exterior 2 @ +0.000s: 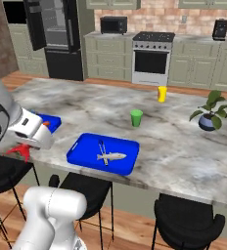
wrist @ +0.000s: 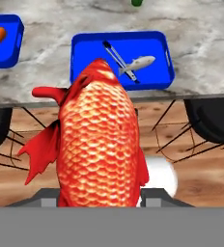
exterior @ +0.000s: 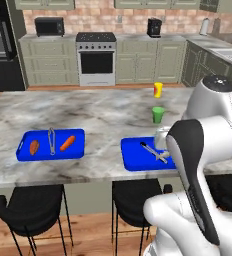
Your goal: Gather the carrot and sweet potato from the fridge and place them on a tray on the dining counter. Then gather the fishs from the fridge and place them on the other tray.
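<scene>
Gripper (wrist: 98, 200): clamped on red fish (wrist: 97, 140), short of the counter edge, above stools and wood floor.
Red fish: upright between the fingers, head toward right tray (wrist: 160, 82).
Right tray: blue, on dining counter (exterior: 103, 107); pale fish (exterior 2: 114, 156) inside beside tongs (exterior 2: 102, 149).
Left tray (exterior: 23, 150): sweet potato (exterior: 34, 147), second tongs (exterior: 51, 140), carrot (exterior: 67, 143), side by side.
Counter, beyond trays: green cup (exterior: 158, 114), yellow cup (exterior: 158, 90).
Fridge (exterior 2: 56, 36): far wall, door open.

Scaly red-orange fish (wrist: 97, 144), blue tray (wrist: 122, 58)
</scene>
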Controlling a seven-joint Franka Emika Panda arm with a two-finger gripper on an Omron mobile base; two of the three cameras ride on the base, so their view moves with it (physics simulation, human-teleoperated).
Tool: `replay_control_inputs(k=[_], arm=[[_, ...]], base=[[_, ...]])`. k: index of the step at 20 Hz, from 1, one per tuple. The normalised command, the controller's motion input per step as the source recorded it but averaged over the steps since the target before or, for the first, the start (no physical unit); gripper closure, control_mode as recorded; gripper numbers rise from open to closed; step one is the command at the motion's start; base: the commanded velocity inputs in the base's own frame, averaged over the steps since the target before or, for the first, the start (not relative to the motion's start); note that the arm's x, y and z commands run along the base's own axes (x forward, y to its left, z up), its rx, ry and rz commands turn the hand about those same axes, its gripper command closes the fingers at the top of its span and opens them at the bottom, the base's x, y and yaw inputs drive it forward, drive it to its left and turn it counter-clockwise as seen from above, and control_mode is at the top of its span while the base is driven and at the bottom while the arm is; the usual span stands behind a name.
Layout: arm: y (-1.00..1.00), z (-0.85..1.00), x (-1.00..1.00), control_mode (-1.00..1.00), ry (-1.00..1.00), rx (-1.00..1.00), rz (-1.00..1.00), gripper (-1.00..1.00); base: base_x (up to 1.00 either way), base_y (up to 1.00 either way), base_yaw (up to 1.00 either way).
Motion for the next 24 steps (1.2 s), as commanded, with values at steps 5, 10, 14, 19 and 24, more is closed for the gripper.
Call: replay_control_inputs(k=[5,10,14,19,24], arm=[[-0.42,-0.2,0.85,-1.0,0.1,0.04,0.04,1.0],[-0.11,-0.44,0.65,-1.0,0.09,0.0,0.0,1.0],[-0.05,-0.63,0.62,-1.0,0.01,0.0,0.01,1.0],[-0.15,-0.5,0.7,-1.0,0.0,0.0,0.01,1.0],[-0.25,-0.57,0.66,-1.0,-0.01,0.0,0.02,1.0]], base=[[0.0,0.0,0.0],[0.0,0.0,0.0],[0.0,0.0,0.0],[0.0,0.0,0.0],[0.0,0.0,0.0]])
